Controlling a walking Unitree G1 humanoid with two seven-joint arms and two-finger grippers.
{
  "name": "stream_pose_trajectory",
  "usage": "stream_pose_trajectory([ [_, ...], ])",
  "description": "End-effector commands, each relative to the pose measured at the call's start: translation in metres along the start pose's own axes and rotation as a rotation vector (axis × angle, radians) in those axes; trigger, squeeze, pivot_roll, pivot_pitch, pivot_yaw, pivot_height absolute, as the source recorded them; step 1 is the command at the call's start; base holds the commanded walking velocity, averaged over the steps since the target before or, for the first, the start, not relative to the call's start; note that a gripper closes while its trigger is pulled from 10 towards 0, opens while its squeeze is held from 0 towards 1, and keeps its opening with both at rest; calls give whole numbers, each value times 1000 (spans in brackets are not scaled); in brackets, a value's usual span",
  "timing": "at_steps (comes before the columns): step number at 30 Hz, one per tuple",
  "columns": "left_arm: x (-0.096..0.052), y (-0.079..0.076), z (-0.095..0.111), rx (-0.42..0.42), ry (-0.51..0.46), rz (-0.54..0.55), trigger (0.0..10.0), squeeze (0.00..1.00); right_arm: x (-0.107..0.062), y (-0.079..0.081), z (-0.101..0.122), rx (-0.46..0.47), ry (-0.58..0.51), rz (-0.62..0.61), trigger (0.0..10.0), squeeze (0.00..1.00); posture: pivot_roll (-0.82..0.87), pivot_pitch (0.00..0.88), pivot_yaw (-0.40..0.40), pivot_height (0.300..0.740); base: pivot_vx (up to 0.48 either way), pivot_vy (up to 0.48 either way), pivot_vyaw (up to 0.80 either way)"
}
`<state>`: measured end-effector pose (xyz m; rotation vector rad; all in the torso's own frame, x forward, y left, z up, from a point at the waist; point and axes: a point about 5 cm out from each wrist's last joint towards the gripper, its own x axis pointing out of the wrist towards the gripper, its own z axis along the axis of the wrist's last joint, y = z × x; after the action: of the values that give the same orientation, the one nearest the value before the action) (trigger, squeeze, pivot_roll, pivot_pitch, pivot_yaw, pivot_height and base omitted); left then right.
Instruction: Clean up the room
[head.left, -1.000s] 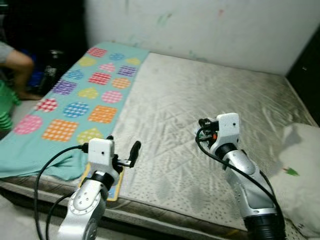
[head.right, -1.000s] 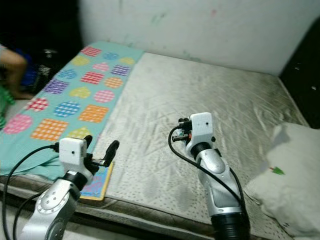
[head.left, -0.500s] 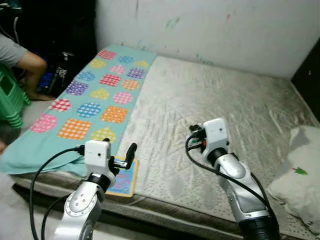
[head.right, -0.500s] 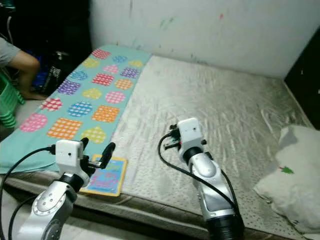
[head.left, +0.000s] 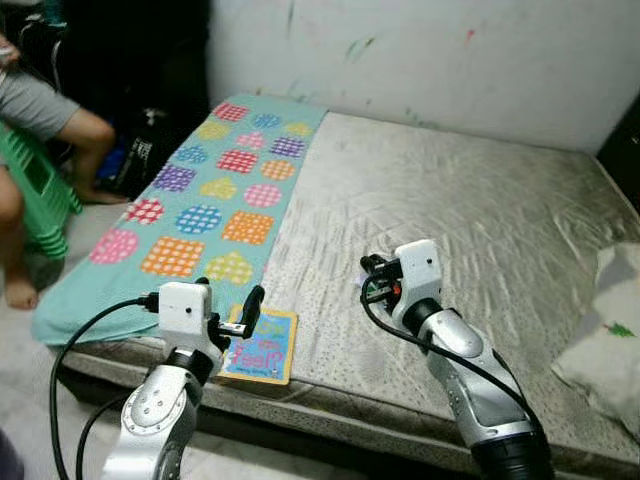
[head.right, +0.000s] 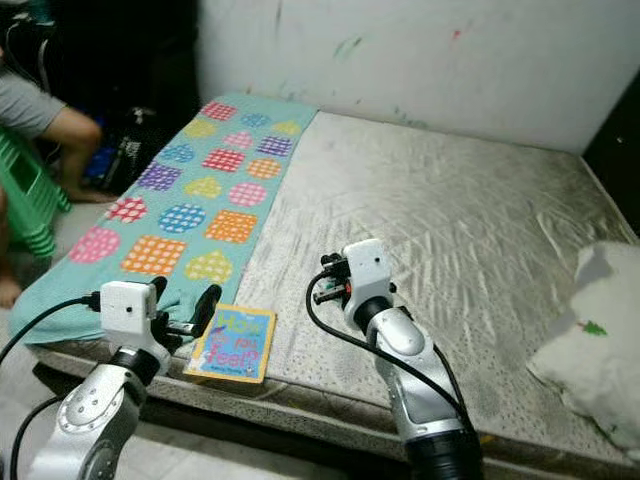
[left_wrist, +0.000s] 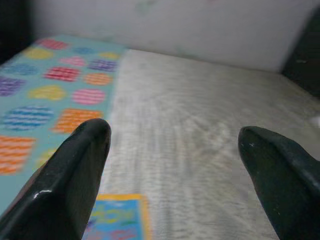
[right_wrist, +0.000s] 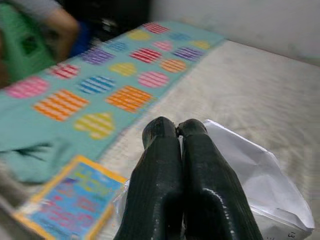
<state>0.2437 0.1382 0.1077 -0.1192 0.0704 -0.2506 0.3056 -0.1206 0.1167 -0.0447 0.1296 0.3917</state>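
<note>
While both silver arms reach forward over the near edge of the bed (head.left: 450, 200), the left eye view shows a bare grey mattress with a teal blanket (head.left: 200, 200) of coloured patches lying along its left side. A book (head.left: 260, 345) with a yellow border lies flat at the near edge, just right of the blanket's near end. The left gripper (head.left: 245, 315) hovers just left of the book, its jaws spread. The right gripper (head.left: 372, 280) hangs over the middle of the mattress; this view does not show how its jaws stand. A white pillow (head.left: 610, 345) sits at the near right corner. At far left a person (head.left: 45, 110) sits on a green stool (head.left: 40, 200).

From the right eye view, the same layout appears, with the book (head.right: 233, 343) between the two arms and nearer the left one.

Along the left wrist view, the two black fingers (left_wrist: 75, 170) stand wide apart, with the book's corner (left_wrist: 117, 222) and the blanket beneath them.

Along the right wrist view, the jaws are pressed together on a piece of white paper (right_wrist: 240, 165), which spreads behind the fingers (right_wrist: 170, 175). The book (right_wrist: 70, 200) lies blurred on the mattress beyond.
</note>
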Motion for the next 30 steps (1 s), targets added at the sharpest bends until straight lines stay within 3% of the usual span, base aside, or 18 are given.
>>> stream_pose_trajectory([
  [1, 0, 4, 2, 14, 0, 4, 10000, 0, 1, 2, 5, -10, -14, 1, 10000, 0, 63, 15, -60, 740, 0, 450, 0],
  [21, 1, 5, 2, 7, 5, 2, 10000, 0, 0, 4, 1, -26, 6, 7, 10000, 0, 59, 18, -58, 740, 0, 475, 0],
  [30, -1, 2, 6, -31, -34, -35, 10000, 0, 0, 5, 0, -33, 14, 12, 10000, 0, 56, 20, -58, 740, 0, 0, 0],
])
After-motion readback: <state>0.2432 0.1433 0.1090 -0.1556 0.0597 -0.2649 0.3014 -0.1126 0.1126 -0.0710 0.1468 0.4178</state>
